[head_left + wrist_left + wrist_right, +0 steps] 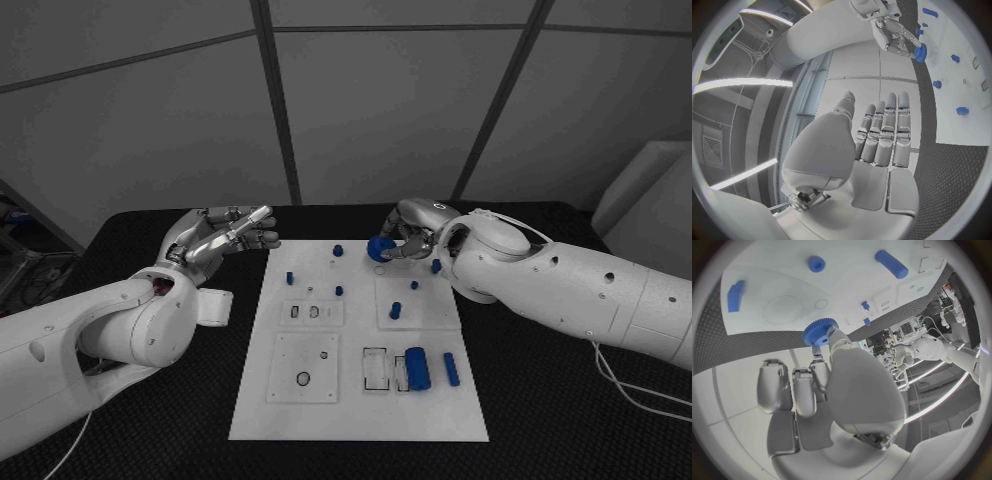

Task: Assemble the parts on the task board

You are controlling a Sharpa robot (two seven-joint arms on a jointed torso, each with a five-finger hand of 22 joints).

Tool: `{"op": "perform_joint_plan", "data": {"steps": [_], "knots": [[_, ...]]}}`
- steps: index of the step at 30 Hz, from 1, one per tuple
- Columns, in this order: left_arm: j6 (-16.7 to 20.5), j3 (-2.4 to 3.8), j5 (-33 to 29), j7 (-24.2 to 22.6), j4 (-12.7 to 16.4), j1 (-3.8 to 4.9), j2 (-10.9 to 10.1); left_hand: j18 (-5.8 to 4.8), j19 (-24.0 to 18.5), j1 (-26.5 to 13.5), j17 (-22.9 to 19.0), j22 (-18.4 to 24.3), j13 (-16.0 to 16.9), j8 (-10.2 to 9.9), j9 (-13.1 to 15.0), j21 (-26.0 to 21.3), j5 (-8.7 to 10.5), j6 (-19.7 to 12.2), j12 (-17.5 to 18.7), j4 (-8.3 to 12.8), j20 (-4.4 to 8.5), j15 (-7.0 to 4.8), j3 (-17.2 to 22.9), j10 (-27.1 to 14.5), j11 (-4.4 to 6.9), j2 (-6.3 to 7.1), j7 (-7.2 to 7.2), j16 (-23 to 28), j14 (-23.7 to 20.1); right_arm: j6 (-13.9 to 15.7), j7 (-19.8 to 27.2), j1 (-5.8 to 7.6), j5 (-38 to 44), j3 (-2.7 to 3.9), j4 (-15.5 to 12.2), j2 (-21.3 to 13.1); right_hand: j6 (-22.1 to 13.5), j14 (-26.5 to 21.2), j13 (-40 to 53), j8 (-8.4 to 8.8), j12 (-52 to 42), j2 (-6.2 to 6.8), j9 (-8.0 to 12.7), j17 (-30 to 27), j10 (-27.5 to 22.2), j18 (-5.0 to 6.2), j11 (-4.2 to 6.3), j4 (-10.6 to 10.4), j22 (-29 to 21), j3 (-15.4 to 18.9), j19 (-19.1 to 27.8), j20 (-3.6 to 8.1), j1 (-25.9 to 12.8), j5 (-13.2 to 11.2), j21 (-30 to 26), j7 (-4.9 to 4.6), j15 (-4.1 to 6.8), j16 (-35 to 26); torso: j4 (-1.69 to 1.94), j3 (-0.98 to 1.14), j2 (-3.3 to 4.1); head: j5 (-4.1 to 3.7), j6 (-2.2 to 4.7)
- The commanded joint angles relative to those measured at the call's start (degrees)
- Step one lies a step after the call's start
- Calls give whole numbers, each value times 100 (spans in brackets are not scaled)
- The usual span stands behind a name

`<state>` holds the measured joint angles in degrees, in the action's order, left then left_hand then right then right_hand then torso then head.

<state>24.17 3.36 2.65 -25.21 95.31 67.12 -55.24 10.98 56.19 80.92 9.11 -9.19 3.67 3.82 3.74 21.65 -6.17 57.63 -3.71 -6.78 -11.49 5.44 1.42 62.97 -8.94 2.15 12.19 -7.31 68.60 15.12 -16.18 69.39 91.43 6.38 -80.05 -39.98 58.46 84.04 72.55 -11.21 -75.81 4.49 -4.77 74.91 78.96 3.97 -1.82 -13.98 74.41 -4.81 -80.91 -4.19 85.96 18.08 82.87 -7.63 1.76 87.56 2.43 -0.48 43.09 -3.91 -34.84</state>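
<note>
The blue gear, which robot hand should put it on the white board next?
The right hand, probably. It already pinches the blue gear just above the task board. The left hand hangs off the board's edge, fingers straight, holding nothing.

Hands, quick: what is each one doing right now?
Left hand: open, fingers straight and apart, holding nothing.
Right hand: holds a blue gear at its fingertips, above the far end of the task board.
</note>
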Motion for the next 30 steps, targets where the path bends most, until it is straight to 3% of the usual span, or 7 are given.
{"op": "perform_joint_plan", "data": {"steps": [1, 8, 11, 18, 26, 30], "knots": [[-80, 6, 10, -11, 3, 8, 4, -58, 22, -1, 9, 6, -9, -27, -7, 18, 20, -28, 20, 30, -17, 28, 11, -52, 3, -47, -8, 34, -24, 424, -20, 11, 591, 5, -114, 110, 184, 483, 7, -38, -38, 27, -60, 985, 27, -75, 2, 10, 29, -39, -62, -2, -9, 18, 38, 106, 35, 28, 10, -8, -4, 20, -7], [-93, 6, 10, -6, -16, 8, 38, -58, 22, -1, 9, 6, -9, -27, -7, 18, 20, -28, 20, 30, -17, 28, 11, -52, 3, -47, -8, 34, -24, 467, -107, 12, 905, -37, 56, 559, 193, 487, 4, -29, -33, 62, -54, 1004, 24, -84, 5, 29, 72, -65, -86, 0, 0, 9, 58, 108, 38, 37, 34, -13, -2, 51, -14], [-99, 6, 10, -3, -24, 8, 53, -58, 22, -1, 9, 6, -9, -27, -7, 18, 20, -28, 20, 30, -17, 28, 11, -52, 3, -47, -8, 34, -24, 440, -124, 12, 964, -57, 156, 726, 195, 488, 5, -25, -32, 72, -51, 1010, 23, -86, 5, 35, 82, -72, -92, 1, 1, 1, 63, 108, 38, 39, 24, -13, 2, 74, -17], [-109, 6, 10, 1, -41, 8, 68, -58, 22, -1, 10, 7, -9, -26, -7, 19, 20, -32, 19, 34, -18, 29, 13, -57, 1, -49, -6, 40, -24, 334, -135, 11, 1014, -159, 284, 963, 194, 489, 4, -16, -30, 84, -46, 1013, 22, -88, 2, 40, 90, -87, -96, 1, -5, -25, 67, 104, 38, 40, 10, -6, 6, 89, -39], [-120, 6, 10, 1, -64, 8, 82, -58, 22, -1, 10, 7, -9, -26, -7, 19, 20, -32, 19, 34, -18, 29, 13, -57, 1, -49, -6, 40, -24, 157, -128, 8, 1027, -334, 464, 1173, 197, 488, 4, -3, -27, 94, -39, 1011, 20, -88, -2, 38, 92, -109, -96, 1, -25, -59, 68, 100, 35, 40, 16, -3, 5, 110, -73], [-122, 6, 10, 0, -57, 8, 79, -58, 22, -1, 10, 7, -9, -26, -7, 19, 20, -32, 19, 34, -18, 29, 13, -57, 1, -49, -6, 40, -24, 153, -132, 6, 1031, -369, 573, 1244, 197, 488, -2, 1, -21, 97, -36, 1011, 15, -89, -3, 37, 95, -115, -98, 1, -32, -72, 69, 99, 34, 40, 12, 2, 11, 122, -72]]}}
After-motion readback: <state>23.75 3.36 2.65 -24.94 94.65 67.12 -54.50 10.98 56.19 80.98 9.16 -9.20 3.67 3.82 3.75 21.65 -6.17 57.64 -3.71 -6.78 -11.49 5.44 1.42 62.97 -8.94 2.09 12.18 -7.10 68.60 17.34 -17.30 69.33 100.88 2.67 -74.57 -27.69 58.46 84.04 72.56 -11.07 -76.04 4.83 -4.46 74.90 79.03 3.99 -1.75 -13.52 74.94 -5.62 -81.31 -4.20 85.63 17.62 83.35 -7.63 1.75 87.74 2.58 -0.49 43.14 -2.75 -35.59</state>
